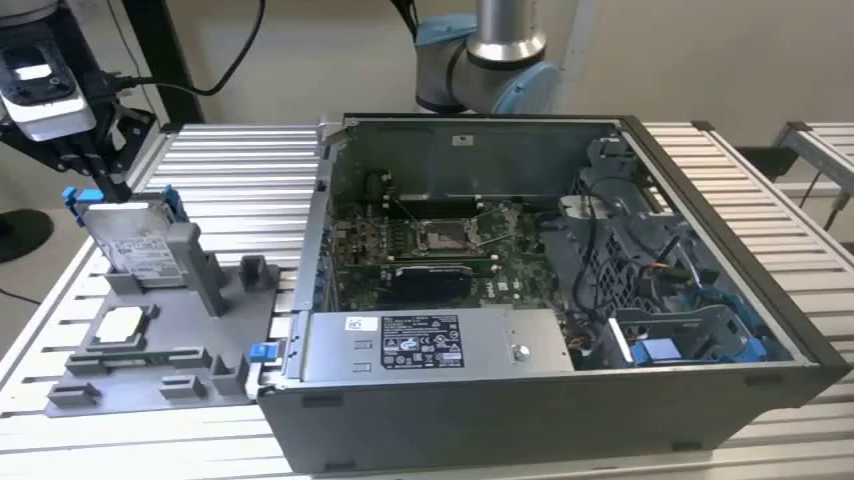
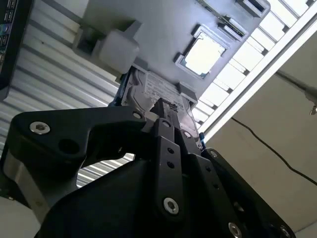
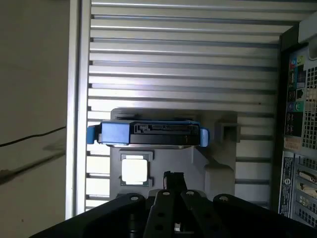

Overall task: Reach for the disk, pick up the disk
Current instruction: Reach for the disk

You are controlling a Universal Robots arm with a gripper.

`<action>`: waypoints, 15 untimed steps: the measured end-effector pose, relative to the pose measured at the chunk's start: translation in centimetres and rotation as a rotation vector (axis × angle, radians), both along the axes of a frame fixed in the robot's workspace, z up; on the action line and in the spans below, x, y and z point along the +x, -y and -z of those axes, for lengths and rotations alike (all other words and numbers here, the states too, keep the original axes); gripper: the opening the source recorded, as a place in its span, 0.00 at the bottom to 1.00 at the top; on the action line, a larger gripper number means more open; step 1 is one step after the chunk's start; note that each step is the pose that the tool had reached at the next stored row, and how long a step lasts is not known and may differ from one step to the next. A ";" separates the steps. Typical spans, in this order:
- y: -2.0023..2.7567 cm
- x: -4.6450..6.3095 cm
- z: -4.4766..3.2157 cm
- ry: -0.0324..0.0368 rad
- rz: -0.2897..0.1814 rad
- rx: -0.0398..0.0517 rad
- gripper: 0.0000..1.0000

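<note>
1. The disk [image 1: 134,245] stands on its edge in a grey holder [image 1: 174,385], at 9 o'clock from the open computer case [image 1: 534,410] in the exterior view.
2. Its long axis runs nearly up and down, leaning a little. The connector edge [image 3: 163,128] is on top, and the label face turns toward about 5 o'clock.
3. The gripper [image 1: 107,185] hangs at 11 o'clock from the disk's top, close to the blue frame [image 1: 80,197]. Its fingers look pressed together, with nothing between them.
4. A square chip [image 1: 123,325] lies on the same holder, at 6 o'clock from the disk.
5. Holder and case rest on a slatted aluminium table [image 1: 227,160]. A beige wall [image 1: 694,50] is behind.
</note>
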State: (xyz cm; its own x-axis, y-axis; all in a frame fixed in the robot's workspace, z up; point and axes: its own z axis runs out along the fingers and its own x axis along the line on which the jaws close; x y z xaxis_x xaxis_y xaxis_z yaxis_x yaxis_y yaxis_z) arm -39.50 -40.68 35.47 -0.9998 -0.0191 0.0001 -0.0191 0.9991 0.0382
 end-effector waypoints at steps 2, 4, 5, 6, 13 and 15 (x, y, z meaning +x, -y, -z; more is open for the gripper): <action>0.00 0.0 0.00 0.0001 0.000 0.0000 0.00; -0.15 0.1 0.01 0.0001 0.000 -0.0001 0.00; -0.34 0.2 0.01 0.0000 0.000 0.0000 0.00; -0.58 0.3 0.01 -0.0001 0.000 0.0000 0.00; -3.51 0.1 0.05 -0.0002 0.000 -0.0001 0.00; -3.78 -0.6 0.06 -0.0001 0.000 0.0000 0.00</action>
State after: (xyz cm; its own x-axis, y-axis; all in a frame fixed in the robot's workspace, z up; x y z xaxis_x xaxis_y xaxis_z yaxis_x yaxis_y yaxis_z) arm -40.08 -36.90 35.41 -0.9998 -0.0191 0.0002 -0.0191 0.9991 0.0382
